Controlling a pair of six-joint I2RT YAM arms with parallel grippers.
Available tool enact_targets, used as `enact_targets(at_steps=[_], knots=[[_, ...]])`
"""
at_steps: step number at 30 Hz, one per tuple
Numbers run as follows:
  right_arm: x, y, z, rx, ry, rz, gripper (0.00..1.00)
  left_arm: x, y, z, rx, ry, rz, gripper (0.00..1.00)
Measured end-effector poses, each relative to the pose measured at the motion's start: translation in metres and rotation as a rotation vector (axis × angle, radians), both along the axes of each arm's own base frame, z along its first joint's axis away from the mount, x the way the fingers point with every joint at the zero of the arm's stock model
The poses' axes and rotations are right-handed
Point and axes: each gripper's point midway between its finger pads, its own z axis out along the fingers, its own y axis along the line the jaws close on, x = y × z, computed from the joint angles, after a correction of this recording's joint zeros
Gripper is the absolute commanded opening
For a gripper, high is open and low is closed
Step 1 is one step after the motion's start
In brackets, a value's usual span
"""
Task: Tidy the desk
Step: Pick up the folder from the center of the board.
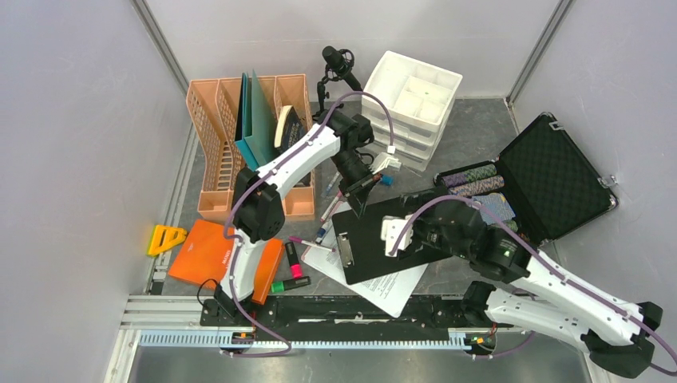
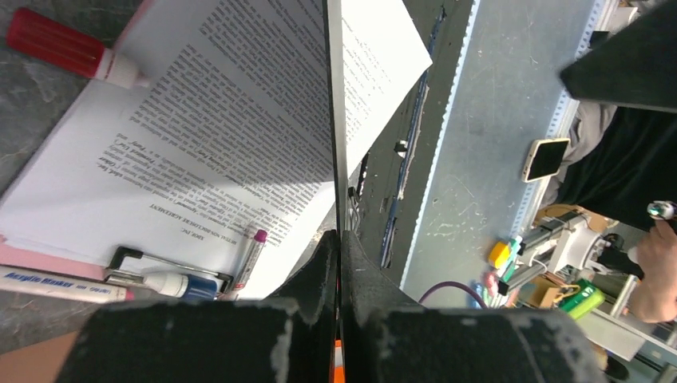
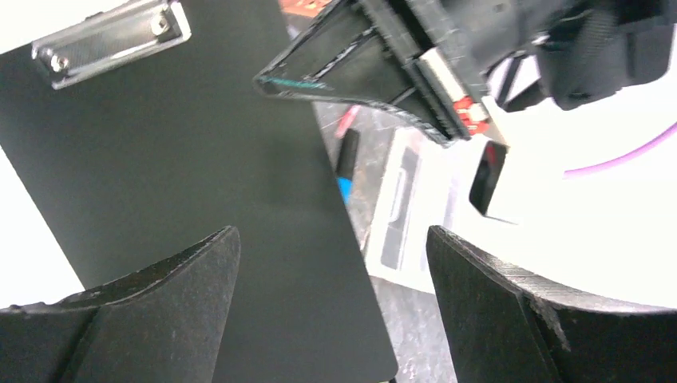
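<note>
Closest to the arm bases, loose printed sheets [image 1: 393, 289] poke out from under the black clipboard [image 1: 367, 243]. Beside them, two highlighters [image 1: 292, 267] and an orange folder [image 1: 209, 254] lie flat on the desk [image 1: 471, 136], whose grey stone top runs under everything out to the walls. A yellow wedge-shaped piece [image 1: 165, 238] sits by the left rail. On my reading the tidying is barely begun, since none of these is put away. Above the clipboard my right gripper [image 3: 331, 233] hovers with its fingers wide apart, holding nothing. At the board's far edge my left gripper [image 1: 362, 191] is pinched tight on it. The wrist view shows the board edge-on, running straight into the closed fingers [image 2: 319, 271]. So I judge the step in hand to be lifting the clipboard off the papers. A few pens [image 1: 326, 217] lie scattered just left of it. Further back, the orange file rack [image 1: 239, 144] already holds teal folders and has room for more. The white drawer unit [image 1: 411, 100] and the open black case [image 1: 551, 175] stand behind. The sheets, markers and folder remain to be sorted.
</note>
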Motion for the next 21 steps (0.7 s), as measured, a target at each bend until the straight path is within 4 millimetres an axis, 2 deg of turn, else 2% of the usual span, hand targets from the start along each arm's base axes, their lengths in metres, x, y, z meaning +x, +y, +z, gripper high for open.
enact_targets(at_steps=[5, 11, 21], knots=[[0.008, -0.004, 0.038, 0.072, -0.039, -0.04, 0.91, 0.006, -0.001, 0.012, -0.008, -0.055, 0.011, 0.02], [0.02, -0.016, 0.06, 0.118, -0.053, -0.129, 0.89, 0.012, 0.006, 0.033, -0.01, -0.148, 0.026, 0.02], [0.043, -0.034, 0.087, 0.189, -0.045, -0.303, 0.88, 0.029, 0.022, 0.091, -0.037, -0.414, 0.076, 0.02]])
